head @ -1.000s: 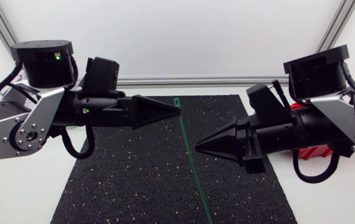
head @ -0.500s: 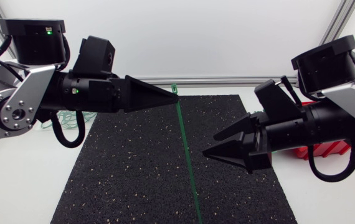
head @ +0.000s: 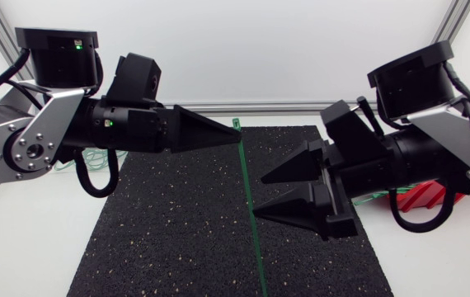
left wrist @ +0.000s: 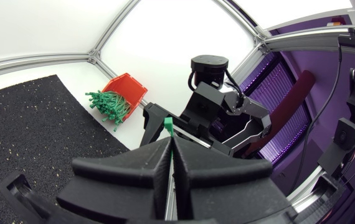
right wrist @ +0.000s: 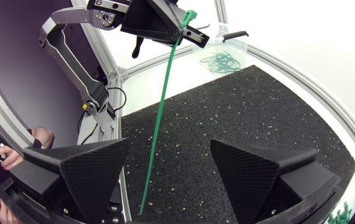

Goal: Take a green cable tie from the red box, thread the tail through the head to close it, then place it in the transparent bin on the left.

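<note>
My left gripper (head: 237, 138) is shut on the head end of a green cable tie (head: 249, 206), which hangs straight down over the black mat (head: 169, 231). The right gripper (head: 259, 195) stands open just right of the hanging strap, fingertips close to it without touching. In the right wrist view the cable tie (right wrist: 159, 118) runs down between the open right gripper's (right wrist: 169, 144) wide-apart fingers, below the left gripper (right wrist: 179, 23). The left wrist view has the tie's head (left wrist: 168, 127) poking out of the left gripper (left wrist: 171, 148). The red box (left wrist: 127, 88) holds several green ties.
The red box (head: 430, 198) sits at the right, mostly hidden behind my right arm. The transparent bin (right wrist: 226, 38), with looped green ties in it, stands off the mat's far left corner, largely hidden behind my left arm in the head view.
The right gripper has opened wide from shut; it drew back to the right, then returned towards the strap. My left arm shifted slightly, still holding the tie's head.
</note>
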Robot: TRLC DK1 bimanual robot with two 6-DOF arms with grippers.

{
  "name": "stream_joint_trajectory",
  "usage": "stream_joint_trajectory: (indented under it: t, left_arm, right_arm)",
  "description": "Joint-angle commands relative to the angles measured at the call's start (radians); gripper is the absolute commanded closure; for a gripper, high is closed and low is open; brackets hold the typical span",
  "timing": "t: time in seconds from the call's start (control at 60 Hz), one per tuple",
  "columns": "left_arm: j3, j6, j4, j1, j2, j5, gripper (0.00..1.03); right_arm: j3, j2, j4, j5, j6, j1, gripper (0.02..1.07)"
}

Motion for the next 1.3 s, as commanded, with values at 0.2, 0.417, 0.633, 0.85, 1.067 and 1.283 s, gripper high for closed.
stream_joint_trajectory:
  t: [0.2,0.417,0.633,0.85,1.067,1.283]
  left_arm:
    - [-0.010,-0.011,0.010,-0.023,0.017,0.011,1.00]
    - [-0.016,-0.008,0.018,-0.021,0.017,0.011,1.00]
    - [-0.018,-0.006,0.026,-0.020,0.023,0.009,1.00]
    - [-0.036,-0.006,0.056,-0.021,0.020,0.003,1.00]
    - [-0.052,-0.009,0.079,-0.027,0.018,-0.003,1.00]
    - [-0.053,-0.011,0.098,-0.029,0.018,-0.020,0.93]
  right_arm:
    - [0.029,0.052,0.115,-0.031,0.063,0.019,0.58]
    - [0.015,0.045,0.143,-0.041,0.076,0.017,0.84]
    - [0.003,0.033,0.144,-0.065,0.082,0.017,0.93]
    - [-0.034,0.006,0.196,-0.070,0.143,0.019,1.01]
    - [-0.046,0.020,0.218,-0.068,0.163,0.036,1.01]
    - [-0.052,0.026,0.238,-0.062,0.186,0.050,1.01]
